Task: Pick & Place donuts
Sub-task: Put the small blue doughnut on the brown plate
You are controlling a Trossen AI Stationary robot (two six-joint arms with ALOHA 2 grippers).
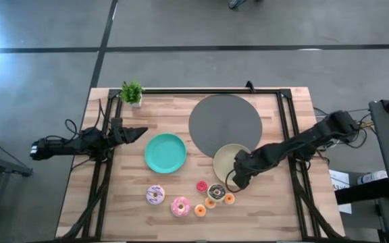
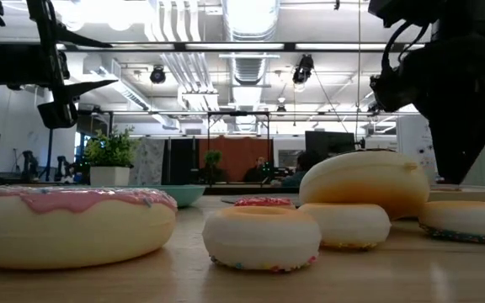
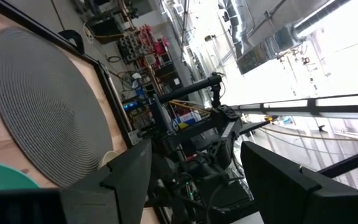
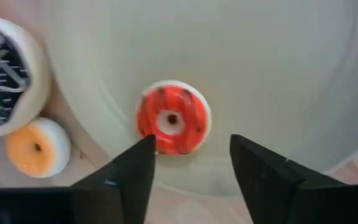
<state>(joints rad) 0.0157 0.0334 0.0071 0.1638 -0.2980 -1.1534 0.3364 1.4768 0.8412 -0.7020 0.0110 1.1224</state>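
My right gripper (image 1: 237, 177) is open just above the near rim of the pale-yellow plate (image 1: 225, 158). In the right wrist view a tiny red donut (image 4: 173, 124) lies flat on that plate (image 4: 260, 68), just beyond my open fingertips (image 4: 191, 146), apart from them. The other donuts lie on the table near the front: lilac-white (image 1: 155, 195), pink-iced (image 1: 180, 206), chocolate (image 1: 216, 192), a tiny red one (image 1: 202, 186) and tiny orange ones (image 1: 200, 210). My left gripper (image 1: 139, 132) is open and empty, raised at the table's left, left of the teal plate (image 1: 165, 153).
A large grey round mat (image 1: 225, 123) lies at the far middle, partly under the pale-yellow plate. A small potted plant (image 1: 132, 93) stands at the far left corner. A black frame runs along the table's edges. Bare wood shows at the near left.
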